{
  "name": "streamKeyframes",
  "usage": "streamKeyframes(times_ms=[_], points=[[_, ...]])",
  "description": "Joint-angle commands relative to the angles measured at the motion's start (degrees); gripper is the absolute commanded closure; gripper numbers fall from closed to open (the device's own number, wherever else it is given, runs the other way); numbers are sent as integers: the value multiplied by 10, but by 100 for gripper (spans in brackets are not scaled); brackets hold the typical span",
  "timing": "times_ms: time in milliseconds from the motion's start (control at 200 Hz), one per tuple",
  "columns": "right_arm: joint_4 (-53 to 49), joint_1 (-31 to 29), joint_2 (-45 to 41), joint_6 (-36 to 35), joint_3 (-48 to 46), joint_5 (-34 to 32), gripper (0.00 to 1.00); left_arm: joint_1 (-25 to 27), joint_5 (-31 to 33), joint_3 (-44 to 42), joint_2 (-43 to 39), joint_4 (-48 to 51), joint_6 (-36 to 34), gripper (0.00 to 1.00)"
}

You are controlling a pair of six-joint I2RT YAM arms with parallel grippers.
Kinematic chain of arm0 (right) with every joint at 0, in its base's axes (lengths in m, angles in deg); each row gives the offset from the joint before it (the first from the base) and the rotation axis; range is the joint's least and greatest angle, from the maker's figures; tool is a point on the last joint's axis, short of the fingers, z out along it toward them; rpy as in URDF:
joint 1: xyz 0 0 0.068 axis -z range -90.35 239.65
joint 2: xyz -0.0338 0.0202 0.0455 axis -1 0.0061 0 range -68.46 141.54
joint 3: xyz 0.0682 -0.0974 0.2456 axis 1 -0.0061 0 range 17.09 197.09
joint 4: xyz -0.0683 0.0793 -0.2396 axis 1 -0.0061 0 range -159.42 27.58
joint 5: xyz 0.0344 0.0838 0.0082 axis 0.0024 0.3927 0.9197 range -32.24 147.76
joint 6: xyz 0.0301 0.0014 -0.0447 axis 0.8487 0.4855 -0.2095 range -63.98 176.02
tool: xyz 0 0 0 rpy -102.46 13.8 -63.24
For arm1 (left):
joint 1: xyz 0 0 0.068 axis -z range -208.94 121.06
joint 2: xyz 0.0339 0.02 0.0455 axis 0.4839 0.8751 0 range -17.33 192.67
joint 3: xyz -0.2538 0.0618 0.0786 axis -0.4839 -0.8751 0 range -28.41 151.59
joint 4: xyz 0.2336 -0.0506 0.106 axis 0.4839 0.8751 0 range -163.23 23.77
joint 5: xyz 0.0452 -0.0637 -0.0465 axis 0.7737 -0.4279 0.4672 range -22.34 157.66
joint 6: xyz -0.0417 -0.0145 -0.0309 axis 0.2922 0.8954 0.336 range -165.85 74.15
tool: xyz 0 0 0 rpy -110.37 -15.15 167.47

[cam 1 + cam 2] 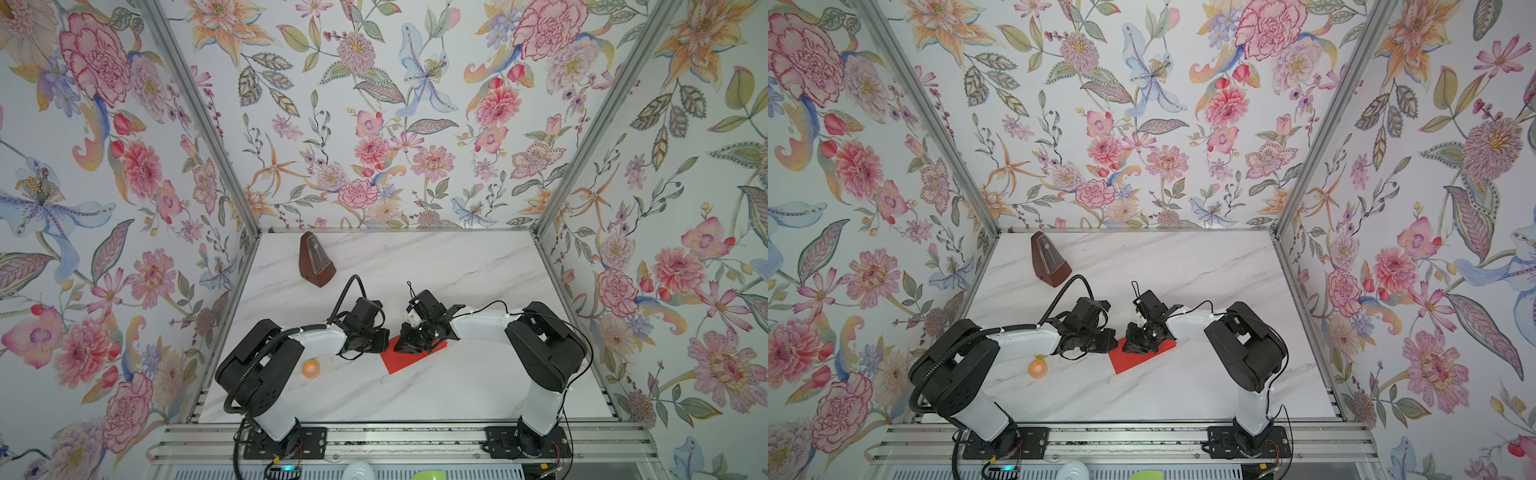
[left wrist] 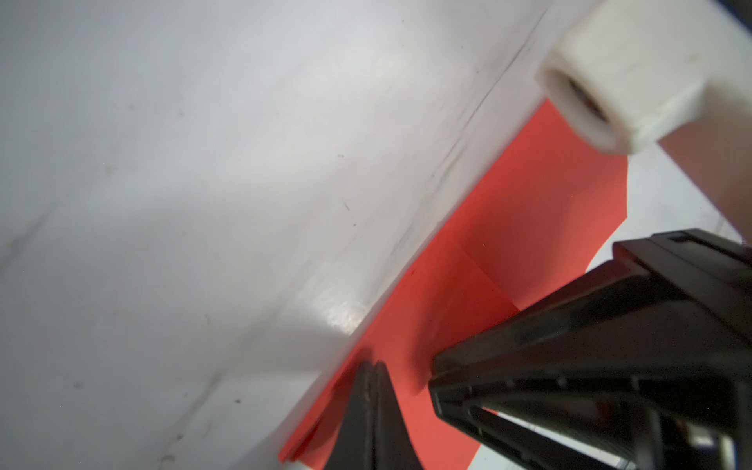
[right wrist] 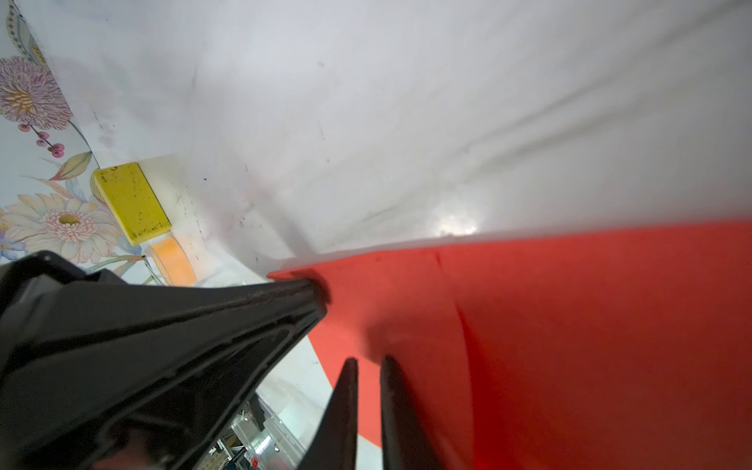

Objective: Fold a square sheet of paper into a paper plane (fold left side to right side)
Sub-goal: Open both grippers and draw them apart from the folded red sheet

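Here, red paper beneath left fingers, right fingers

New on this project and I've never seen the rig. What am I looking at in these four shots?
A left arm and a right arm, each ending in a two-finger gripper. Both top views look down from one overhead stereo camera; the other two come from cameras on the wrists. On the marble table lie a red paper sheet, a brown metronome, an orange roll and a yellow block. The left gripper is shut, its tip on the sheet's edge; the right gripper is down at the sheet, jaws slightly apart.
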Motion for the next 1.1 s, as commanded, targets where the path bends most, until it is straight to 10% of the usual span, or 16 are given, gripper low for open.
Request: streamKeyframes(times_ms=[0, 1096], points=[[-30, -3, -4, 5, -1, -25, 90, -2, 13, -18, 23, 30, 3, 100], [-151, 23, -126, -12, -137, -164, 97, -25, 11, -43, -18, 50, 5, 100]])
